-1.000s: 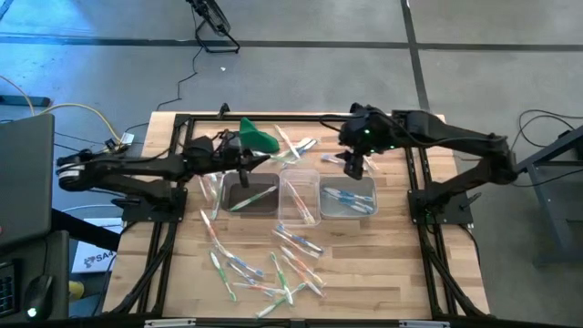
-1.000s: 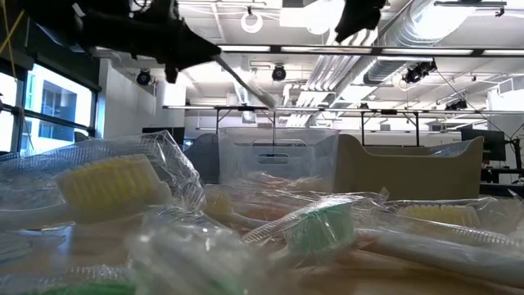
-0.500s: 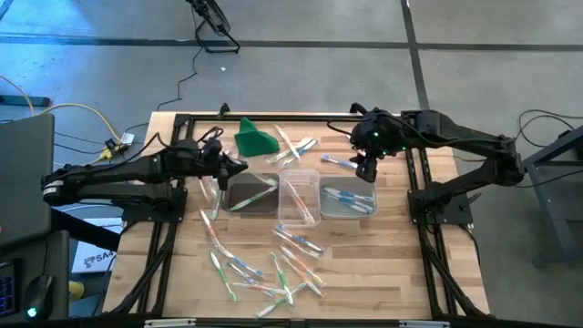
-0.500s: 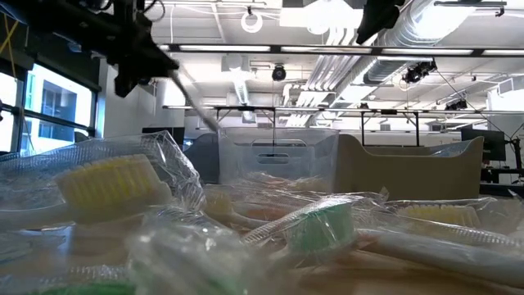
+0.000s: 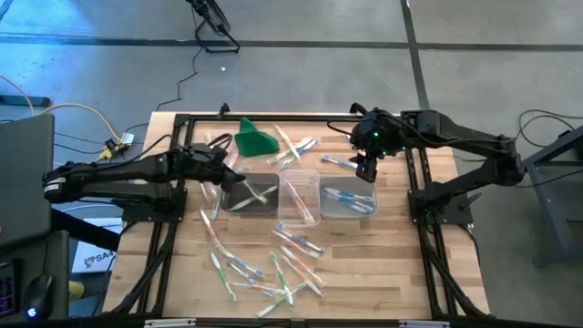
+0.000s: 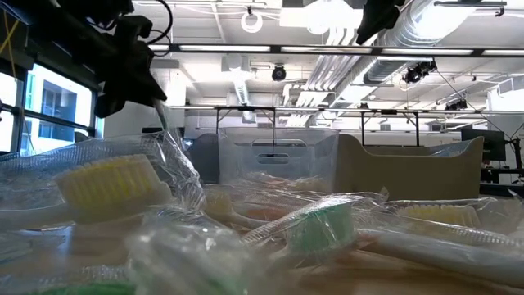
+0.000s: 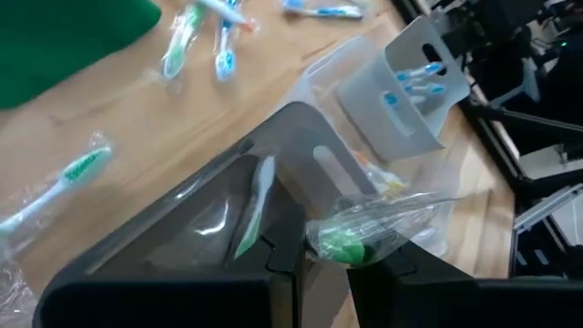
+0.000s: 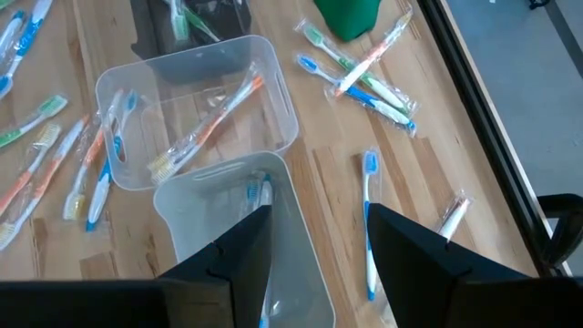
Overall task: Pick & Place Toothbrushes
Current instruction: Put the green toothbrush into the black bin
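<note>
- Fingers [image 7: 401, 273] of the left gripper [image 7: 319, 264] pinched a wrapped green toothbrush [image 7: 364, 232] above the dark tub [image 5: 248, 193].
- Right gripper [image 8: 314, 241] hovered spread, holding nothing, over the tub of blue toothbrushes [image 5: 347, 198].
- Loose toothbrushes [image 5: 269, 269] littered the table [image 5: 383, 273].

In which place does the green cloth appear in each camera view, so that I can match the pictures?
High view: green cloth near the table's far edge, left of centre.
Low view: not in it.
Left wrist view: at the upper left corner, cut by the edge.
Right wrist view: at the top edge, beside crossed toothbrushes.
Shared landmark: the dark tub next to it, visible in those three views.
</note>
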### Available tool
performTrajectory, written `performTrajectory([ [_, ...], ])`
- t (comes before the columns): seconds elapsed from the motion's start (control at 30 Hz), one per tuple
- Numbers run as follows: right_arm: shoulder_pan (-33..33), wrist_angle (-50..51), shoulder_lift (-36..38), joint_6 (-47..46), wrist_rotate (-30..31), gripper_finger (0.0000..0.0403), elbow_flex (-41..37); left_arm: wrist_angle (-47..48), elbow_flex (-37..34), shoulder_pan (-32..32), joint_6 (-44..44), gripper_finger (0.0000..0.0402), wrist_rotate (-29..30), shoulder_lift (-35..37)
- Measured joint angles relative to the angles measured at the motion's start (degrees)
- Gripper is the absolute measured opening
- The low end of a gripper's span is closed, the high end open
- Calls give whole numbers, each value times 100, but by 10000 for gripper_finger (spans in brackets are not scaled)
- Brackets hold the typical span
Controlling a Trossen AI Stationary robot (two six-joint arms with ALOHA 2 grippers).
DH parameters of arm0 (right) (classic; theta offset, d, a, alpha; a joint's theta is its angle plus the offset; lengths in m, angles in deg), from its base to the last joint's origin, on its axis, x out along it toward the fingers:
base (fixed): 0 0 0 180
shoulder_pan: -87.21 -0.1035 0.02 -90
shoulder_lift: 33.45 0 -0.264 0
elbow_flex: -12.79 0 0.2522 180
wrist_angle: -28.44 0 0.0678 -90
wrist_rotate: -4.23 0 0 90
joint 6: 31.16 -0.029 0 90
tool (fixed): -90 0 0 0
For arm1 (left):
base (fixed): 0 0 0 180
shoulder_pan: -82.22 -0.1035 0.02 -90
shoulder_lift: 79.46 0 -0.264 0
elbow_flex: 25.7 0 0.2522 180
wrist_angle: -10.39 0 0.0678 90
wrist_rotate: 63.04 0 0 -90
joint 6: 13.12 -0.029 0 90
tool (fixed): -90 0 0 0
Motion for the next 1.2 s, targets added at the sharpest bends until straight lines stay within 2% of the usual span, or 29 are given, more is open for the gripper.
performTrajectory([
  [0.43, 0, 0, -2, 7, 0, 174, 0, -179, 0, 1, 130, 50, -109, -678],
  [0.53, 0, 0, -2, 7, 0, 174, 0, -158, 0, 2, 61, 75, -109, -739],
  [0.7, 0, 0, -2, 7, -1, 174, 0, -113, -2, 0, -267, 153, -106, -876],
  [0.9, 0, 0, -2, 7, -2, 174, 0, -168, -2, -2, -1404, 224, 68, -879],
  [1.1, 0, 0, -2, -6, -2, 174, 0, -164, -2, -2, -2978, 238, 96, -872],
  [1.2, 1, 0, -2, -9, -6, 174, 0, -164, -2, -2, -3505, 238, 336, -872],
])
